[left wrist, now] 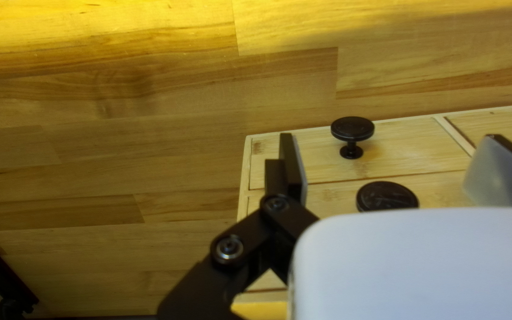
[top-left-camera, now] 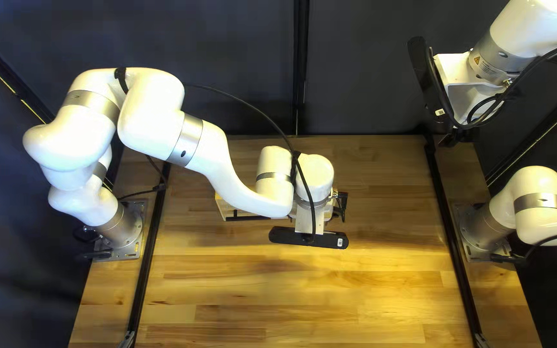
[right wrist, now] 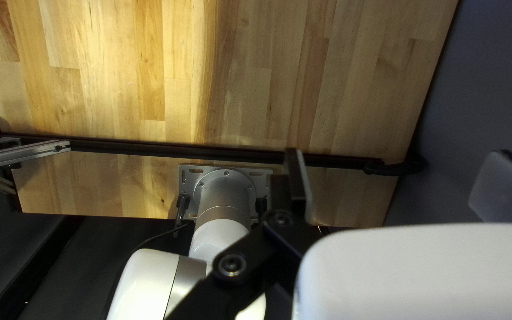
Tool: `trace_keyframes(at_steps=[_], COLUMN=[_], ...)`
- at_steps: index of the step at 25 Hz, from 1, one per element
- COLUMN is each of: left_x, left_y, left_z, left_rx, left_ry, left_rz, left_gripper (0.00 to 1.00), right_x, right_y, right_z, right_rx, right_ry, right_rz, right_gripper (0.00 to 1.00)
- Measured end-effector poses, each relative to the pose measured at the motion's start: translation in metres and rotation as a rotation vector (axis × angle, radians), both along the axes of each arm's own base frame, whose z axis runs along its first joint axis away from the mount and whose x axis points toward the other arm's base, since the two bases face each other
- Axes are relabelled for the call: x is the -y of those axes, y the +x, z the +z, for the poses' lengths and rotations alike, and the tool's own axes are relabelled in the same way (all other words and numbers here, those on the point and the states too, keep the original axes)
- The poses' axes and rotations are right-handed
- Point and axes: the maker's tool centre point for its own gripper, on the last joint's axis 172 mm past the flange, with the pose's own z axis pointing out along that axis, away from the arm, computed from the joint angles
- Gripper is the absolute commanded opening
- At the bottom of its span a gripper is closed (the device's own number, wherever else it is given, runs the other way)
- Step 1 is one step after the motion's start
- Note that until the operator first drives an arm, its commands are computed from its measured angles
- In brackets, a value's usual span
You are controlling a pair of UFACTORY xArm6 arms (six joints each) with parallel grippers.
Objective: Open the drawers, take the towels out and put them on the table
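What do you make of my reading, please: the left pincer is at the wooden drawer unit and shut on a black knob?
Not quite: the left pincer is at the wooden drawer unit, but it is open, not shut on a black knob. The left wrist view shows its fingers standing wide apart, with neither one touching the knob.

The left arm (top-left-camera: 153, 121) and right arm (top-left-camera: 530, 208) are glossy white, rounded links joined by brushed silver bands, each on a bolted silver plate (top-left-camera: 136, 212) at the table (top-left-camera: 307, 299) edge. Black cables (top-left-camera: 307, 198) trail along them. The left gripper (left wrist: 391, 146) has black fingers (left wrist: 290, 164) on screw-pinned black links.
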Motion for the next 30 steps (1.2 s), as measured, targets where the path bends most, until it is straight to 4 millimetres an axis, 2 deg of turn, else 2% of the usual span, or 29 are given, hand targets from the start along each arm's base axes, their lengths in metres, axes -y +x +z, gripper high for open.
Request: trace_keyframes(at_steps=[2, 3, 4, 5, 6, 20, 21, 22, 27, 30], left_x=[-0.001, -0.002, -0.003, -0.003, -0.004, 0.006, 0.007, 0.009, 0.027, 0.028], left_y=[-0.001, -0.001, -0.002, -0.002, -0.002, -0.01, -0.011, -0.012, -0.018, -0.017], left_z=[-0.001, -0.001, -0.002, -0.003, -0.003, -0.004, -0.003, -0.003, 0.003, 0.004], left_rx=[-0.002, -0.002, -0.003, -0.004, -0.005, 0.008, 0.008, 0.008, 0.003, 0.001], left_ry=[0.0, 0.0, 0.0, 0.001, 0.001, 0.026, 0.026, 0.026, 0.027, 0.029], left_rz=[0.005, 0.008, 0.01, 0.013, 0.015, 0.035, 0.035, 0.034, 0.025, 0.023], left_gripper=[0.96, 0.88, 0.53, 0.07, 0.0, 0.0, 0.65, 1.0, 1.0, 1.0], right_x=[0.0, 0.0, 0.0, 0.0, 0.0, 0.0, 0.0, 0.0, 0.0, 0.0], right_y=[0.0, 0.0, 0.0, 0.0, 0.0, 0.0, 0.0, 0.0, 0.0, 0.0], right_z=[0.0, 0.0, 0.0, 0.0, 0.0, 0.0, 0.0, 0.0, 0.0, 0.0], right_rx=[0.0, 0.0, 0.0, 0.0, 0.0, 0.0, 0.0, 0.0, 0.0, 0.0], right_ry=[0.0, 0.0, 0.0, 0.0, 0.0, 0.0, 0.0, 0.0, 0.0, 0.0], right_rz=[0.0, 0.0, 0.0, 0.0, 0.0, 0.0, 0.0, 0.0, 0.0, 0.0], right_gripper=[1.0, 1.0, 1.0, 1.0, 1.0, 1.0, 1.0, 1.0, 1.0, 1.0])
